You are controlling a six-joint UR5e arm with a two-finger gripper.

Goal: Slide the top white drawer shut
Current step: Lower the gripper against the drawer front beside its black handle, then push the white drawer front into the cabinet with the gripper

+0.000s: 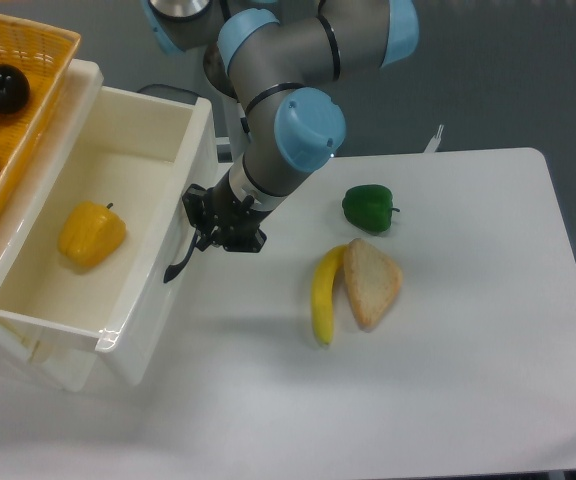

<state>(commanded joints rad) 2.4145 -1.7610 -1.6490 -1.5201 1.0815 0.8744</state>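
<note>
White table (468, 380) with green pepper (369, 207), banana (323, 295), bread slice (370, 283).
</note>
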